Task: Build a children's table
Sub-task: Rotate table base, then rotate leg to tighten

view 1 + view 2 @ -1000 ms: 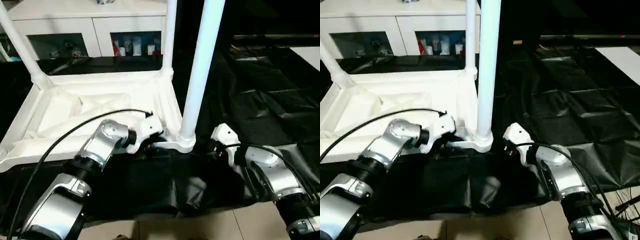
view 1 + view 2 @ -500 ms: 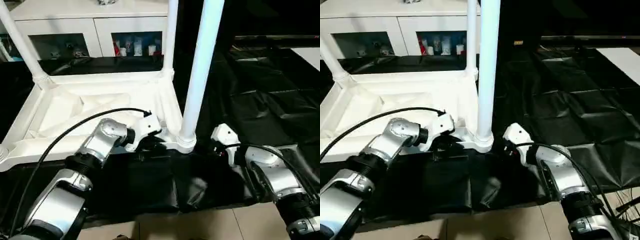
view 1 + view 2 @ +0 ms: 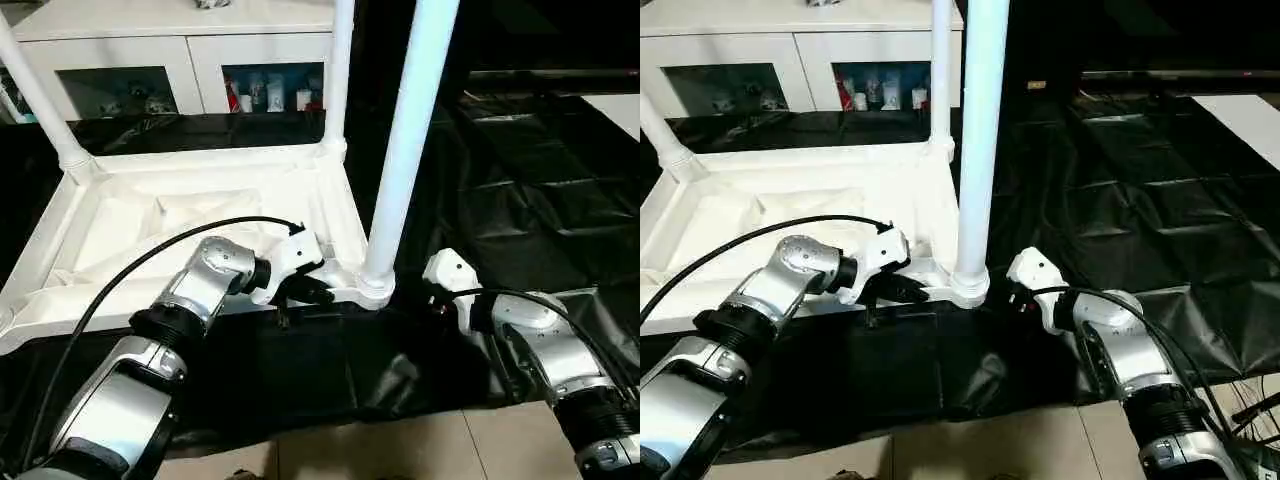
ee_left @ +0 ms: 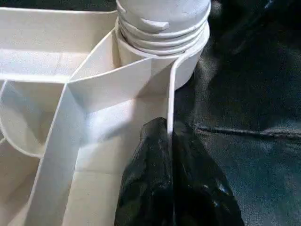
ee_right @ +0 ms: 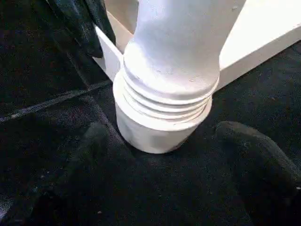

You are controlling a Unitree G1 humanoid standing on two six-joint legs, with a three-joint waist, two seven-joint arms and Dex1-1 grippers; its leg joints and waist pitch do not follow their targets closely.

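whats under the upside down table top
A black sheet is spread under the table top and beyond it. Whatever lies beneath the top's middle is covered by its ribbed white plastic.

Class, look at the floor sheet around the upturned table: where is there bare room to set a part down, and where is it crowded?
Bare: the black sheet right of the near leg. Crowded: the near corner socket, with the left gripper clamped on the table rim and the right gripper open alongside.

You've got a smooth white plastic table top point(image 3: 200, 215) with semi-glossy tube legs point(image 3: 405, 150), sitting on crinkly, shiny black sheeting point(image 3: 540, 190). Forearms point(image 3: 120, 410) look like brushed silver metal; floor tiles point(image 3: 990, 450) are matt beige.
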